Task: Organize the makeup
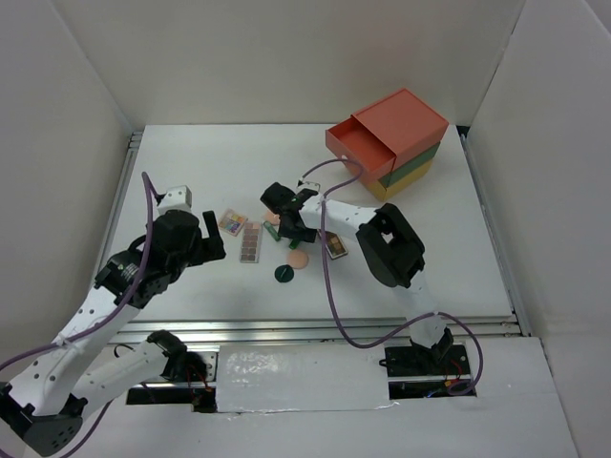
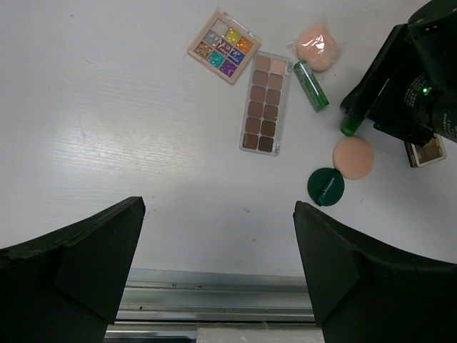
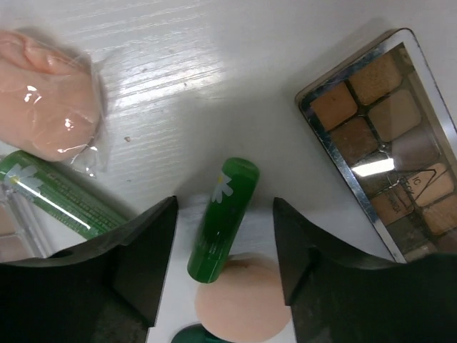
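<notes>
The right jaws are hanging wide open and empty astride the green tube (image 3: 223, 221), which is lying on the desk (image 3: 214, 86) just beside a peach powder puff, so they are probably needing to close squarely across its middle; the left jaws are gaping, empty.

Bright, even overhead light; soft shadows; glare on wrapped powder puff and palette (image 3: 382, 146); near fingers (image 3: 121, 279) blurred.
</notes>
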Robot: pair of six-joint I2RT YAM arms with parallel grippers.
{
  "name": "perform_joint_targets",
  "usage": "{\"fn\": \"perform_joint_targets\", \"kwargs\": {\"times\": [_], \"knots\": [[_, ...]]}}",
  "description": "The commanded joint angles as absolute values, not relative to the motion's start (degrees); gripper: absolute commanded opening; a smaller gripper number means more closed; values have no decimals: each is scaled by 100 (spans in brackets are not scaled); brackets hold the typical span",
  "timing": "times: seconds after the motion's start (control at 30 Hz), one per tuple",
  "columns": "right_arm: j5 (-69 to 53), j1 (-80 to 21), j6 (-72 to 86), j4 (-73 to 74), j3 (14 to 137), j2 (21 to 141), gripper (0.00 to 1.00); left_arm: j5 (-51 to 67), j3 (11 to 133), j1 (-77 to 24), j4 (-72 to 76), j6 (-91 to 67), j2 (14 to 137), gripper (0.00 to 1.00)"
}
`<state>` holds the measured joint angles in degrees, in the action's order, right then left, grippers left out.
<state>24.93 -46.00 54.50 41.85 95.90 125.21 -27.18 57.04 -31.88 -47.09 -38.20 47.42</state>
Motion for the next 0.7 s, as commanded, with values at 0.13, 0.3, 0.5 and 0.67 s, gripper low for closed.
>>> {"fn": "perform_joint_targets", "kwargs": {"times": [0.13,0.3,0.5,0.67], "knots": [[2523,-4623,5643,4254,9721,12613,42,-2540,5660,-3225,-4465,-3604,4368,99],[2540,-4632,5424,4350,10106,12639,27,-2540,5651,-3226,-4456,-3604,4342,99],[2760,-4623,4765,4622,11196,12516,17,-2610,5660,-3226,-4491,-3621,4368,99],[2531,-4614,2579,3728,11014,11542,11,-2637,5634,-3226,-4465,-3639,4263,99]]}}
